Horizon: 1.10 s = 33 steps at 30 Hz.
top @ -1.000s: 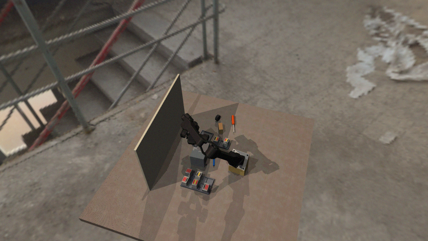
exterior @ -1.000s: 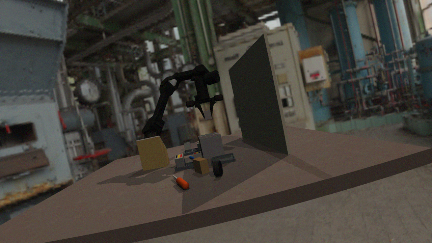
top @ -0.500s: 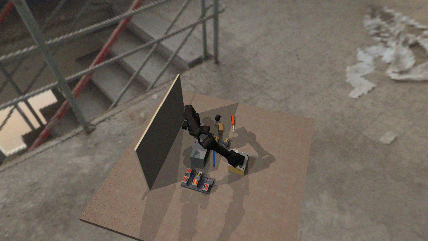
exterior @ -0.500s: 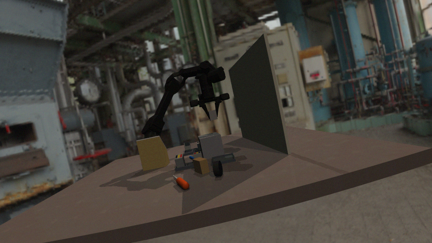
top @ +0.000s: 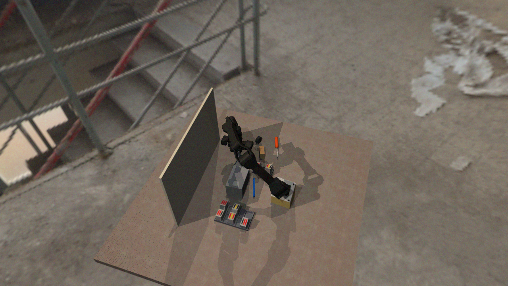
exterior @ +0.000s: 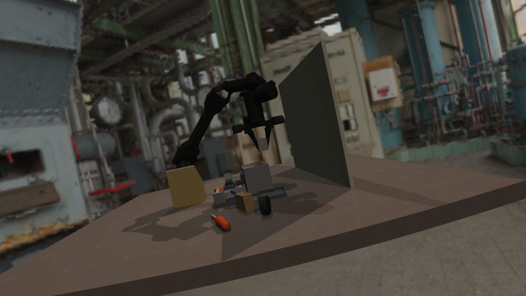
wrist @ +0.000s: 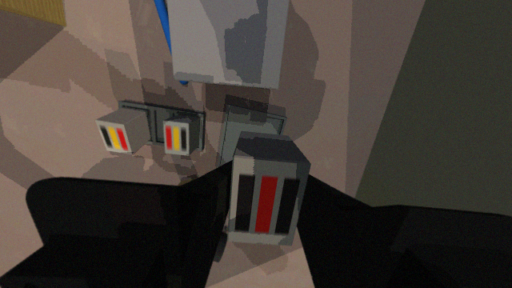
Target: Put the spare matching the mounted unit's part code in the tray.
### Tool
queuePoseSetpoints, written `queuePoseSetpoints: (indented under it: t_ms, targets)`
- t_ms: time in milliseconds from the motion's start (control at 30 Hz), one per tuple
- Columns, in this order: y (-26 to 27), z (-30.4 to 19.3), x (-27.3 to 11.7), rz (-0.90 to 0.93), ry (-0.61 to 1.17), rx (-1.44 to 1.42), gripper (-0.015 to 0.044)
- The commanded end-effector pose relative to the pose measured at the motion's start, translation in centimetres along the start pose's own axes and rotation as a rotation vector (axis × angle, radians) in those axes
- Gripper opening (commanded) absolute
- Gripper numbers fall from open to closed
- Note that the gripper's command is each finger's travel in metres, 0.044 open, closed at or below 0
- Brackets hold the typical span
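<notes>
My gripper (exterior: 263,145) (wrist: 262,169) is shut on a grey spare (exterior: 262,144) (wrist: 266,204) with black, red, black stripes. It holds the spare in the air; in the wrist view the shallow grey tray (wrist: 248,124) (exterior: 273,193) shows just beyond it, partly hidden by it. In the top view the arm hides the tray and the spare. A large grey box (top: 236,184) (exterior: 257,179) (wrist: 196,48) stands beside the tray; no stripe code is readable on it. A small rack (wrist: 160,126) holds two striped spares. A larger rack (top: 249,214) holds several spares.
A dark upright board (top: 195,156) (exterior: 312,110) (wrist: 452,120) stands along one side. A yellow block (top: 283,203) (exterior: 185,187) stands at the arm's base. A wooden block (top: 262,153) (exterior: 244,201), black wheel (top: 258,139) (exterior: 264,205), orange screwdriver (top: 276,142) (exterior: 222,223) and blue pen (top: 254,187) lie around.
</notes>
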State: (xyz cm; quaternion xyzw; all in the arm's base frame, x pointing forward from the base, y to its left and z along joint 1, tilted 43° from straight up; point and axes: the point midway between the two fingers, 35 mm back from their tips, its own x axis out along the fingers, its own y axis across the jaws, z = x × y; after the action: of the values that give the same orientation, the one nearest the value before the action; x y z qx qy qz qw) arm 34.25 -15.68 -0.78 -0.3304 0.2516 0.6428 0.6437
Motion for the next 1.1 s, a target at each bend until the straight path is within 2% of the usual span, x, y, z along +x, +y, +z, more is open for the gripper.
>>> queuePoseSetpoints:
  t_ms: [0,200,1067]
  targets:
    - [0.4,-2.1,0.8,0.004,-0.006,-0.005,0.0]
    - [0.9,-4.5,1.6,0.002,-0.012,-0.013,0.0]
    - [0.5,-4.7,4.0,0.001,-0.01,-0.012,0.0]
